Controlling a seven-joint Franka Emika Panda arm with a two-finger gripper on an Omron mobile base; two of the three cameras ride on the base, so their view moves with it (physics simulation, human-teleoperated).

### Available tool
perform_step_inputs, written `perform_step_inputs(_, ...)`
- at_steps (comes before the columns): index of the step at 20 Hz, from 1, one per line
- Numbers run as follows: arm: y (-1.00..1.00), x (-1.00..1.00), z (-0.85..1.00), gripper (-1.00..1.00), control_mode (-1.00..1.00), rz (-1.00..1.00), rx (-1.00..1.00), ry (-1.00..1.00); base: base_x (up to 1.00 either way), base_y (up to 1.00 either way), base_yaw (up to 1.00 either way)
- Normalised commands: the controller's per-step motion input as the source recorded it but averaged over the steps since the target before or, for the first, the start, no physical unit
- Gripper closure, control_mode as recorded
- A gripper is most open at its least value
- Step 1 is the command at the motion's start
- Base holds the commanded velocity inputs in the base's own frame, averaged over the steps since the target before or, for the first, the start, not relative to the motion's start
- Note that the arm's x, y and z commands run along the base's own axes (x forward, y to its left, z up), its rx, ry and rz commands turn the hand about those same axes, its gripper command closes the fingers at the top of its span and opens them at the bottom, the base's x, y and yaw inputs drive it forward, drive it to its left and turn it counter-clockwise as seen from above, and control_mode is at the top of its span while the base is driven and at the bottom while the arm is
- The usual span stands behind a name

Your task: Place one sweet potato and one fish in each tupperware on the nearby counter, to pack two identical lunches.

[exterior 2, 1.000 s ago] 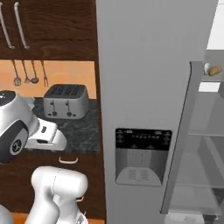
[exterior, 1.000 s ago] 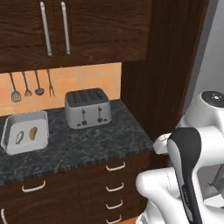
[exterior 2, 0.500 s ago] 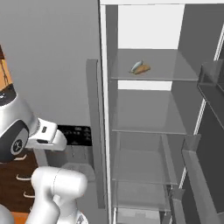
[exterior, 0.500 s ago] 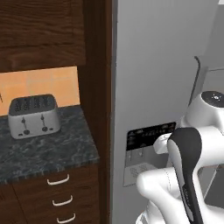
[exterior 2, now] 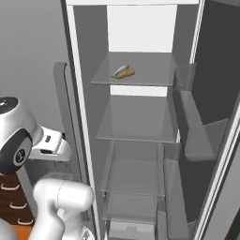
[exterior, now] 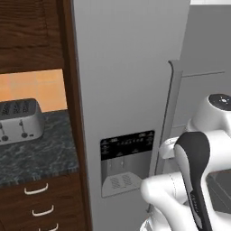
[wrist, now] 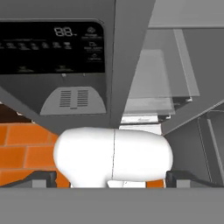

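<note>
A slim silvery-green fish [exterior 2: 120, 70] and an orange-brown sweet potato [exterior 2: 127, 73] lie side by side, touching, on the top glass shelf [exterior 2: 140, 77] of the open fridge. The black marbled counter [exterior: 40, 153] shows at the left of the left base view; the tupperware is out of view. In the hand view my gripper [wrist: 111, 178] is open, its two dark fingertips [wrist: 41, 177] far apart with nothing between them. It faces the fridge's dispenser panel [wrist: 52, 48] and sits well below the shelf with the food.
A silver toaster [exterior: 18, 119] stands on the counter above dark drawers [exterior: 36, 189]. The closed fridge door carries a dispenser [exterior: 126, 162]. The open door with its bins [exterior 2: 192, 126] stands to the right, and bare glass shelves [exterior 2: 136, 124] sit below the food.
The base has driven right, so both views shifted: counter and toaster slid to the left and the tupperware left the picture. The open fridge interior came into view. The gripper stays open.
</note>
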Motion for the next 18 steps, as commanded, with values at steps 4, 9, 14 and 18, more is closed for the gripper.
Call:
perform_step_inputs(4, 0.0, 0.0, 0.0, -1.0, 1.0, 0.0, 0.0, 0.0, 0.28, -0.6, 0.0)
perform_step_inputs(9, 0.0, 0.0, 0.0, -1.0, 1.0, 0.0, 0.0, 0.0, 0.37, -0.41, 0.0)
perform_step_inputs(14, 0.0, 0.0, 0.0, -1.0, 1.0, 0.0, 0.0, 0.0, 0.48, -0.28, 0.0)
perform_step_inputs(18, 0.0, 0.0, 0.0, -1.0, 1.0, 0.0, 0.0, 0.0, 0.52, -0.44, 0.0)
